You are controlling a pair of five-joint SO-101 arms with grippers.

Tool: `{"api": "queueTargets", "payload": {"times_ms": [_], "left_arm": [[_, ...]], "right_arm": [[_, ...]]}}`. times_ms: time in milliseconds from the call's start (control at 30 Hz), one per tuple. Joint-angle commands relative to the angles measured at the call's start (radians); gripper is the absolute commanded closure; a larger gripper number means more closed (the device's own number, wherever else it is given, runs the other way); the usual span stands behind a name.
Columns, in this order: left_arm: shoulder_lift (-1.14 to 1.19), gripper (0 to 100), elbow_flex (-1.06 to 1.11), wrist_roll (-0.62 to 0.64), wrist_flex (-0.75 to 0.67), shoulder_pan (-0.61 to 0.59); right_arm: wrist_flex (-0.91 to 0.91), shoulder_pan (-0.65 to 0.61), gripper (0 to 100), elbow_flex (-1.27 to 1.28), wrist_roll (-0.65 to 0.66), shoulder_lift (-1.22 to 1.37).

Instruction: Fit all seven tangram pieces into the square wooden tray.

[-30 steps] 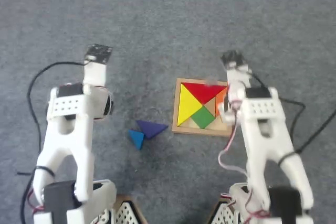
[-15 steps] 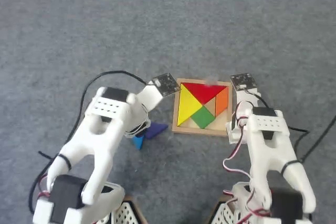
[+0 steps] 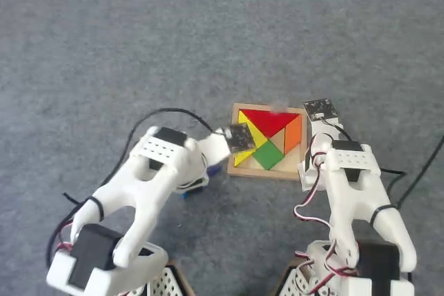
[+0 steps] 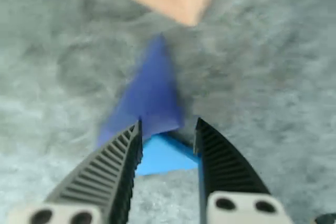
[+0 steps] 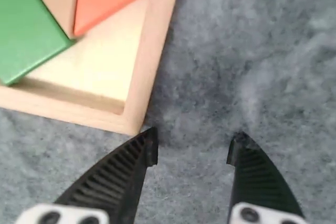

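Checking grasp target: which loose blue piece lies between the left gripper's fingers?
The light blue triangle; the darker blue piece lies beyond the left gripper.

- Square wooden tray (image 3: 267, 174) lies flat, partly filled.
- Big red triangle (image 3: 270, 121) sits along the far edge, point aimed at the middle.
- Big yellow triangle (image 3: 241, 159) lies along the left side, partly hidden.
- Green square (image 3: 268, 156) stands on a corner, in by the near edge.
- Orange piece (image 3: 294, 133) hugs the right side, with bare wood showing beside it and in the near right corner.
- Dark blue triangle (image 4: 149, 95) lies flat outside the tray, its tip near a tray corner.
- Light blue triangle (image 4: 165, 156) is out too, touching the dark blue one's wide end.
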Motion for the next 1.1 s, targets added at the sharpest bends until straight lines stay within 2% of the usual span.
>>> {"api": "queueTargets", "payload": {"times_ms": [0, 133, 400, 500, 667, 900, 1067], "left_arm": [[0.002, 84, -0.018, -0.008, -0.017, 0.029], [0.003, 84, -0.027, -0.011, -0.071, -0.015], [0.009, 80, -0.027, -0.012, -0.124, -0.018], [0.092, 80, -0.038, -0.012, -0.140, -0.018], [0.212, 80, -0.156, -0.046, -0.051, -0.041], [0.224, 89, -0.171, -0.074, -0.049, -0.040], [0.226, 93, -0.268, -0.077, -0.005, -0.038]], "right_arm": [[-0.013, 0.012, 76.7, -0.043, -0.011, 0.002], [-0.012, 0.012, 76.7, -0.043, -0.011, 0.002], [-0.012, 0.012, 76.8, -0.043, -0.011, 0.002], [-0.012, 0.012, 76.8, -0.041, -0.011, 0.002], [-0.012, 0.012, 76.8, -0.041, -0.011, 0.002], [-0.012, 0.012, 76.8, -0.041, -0.009, 0.002], [-0.012, 0.012, 76.8, -0.041, -0.011, 0.002]]}}
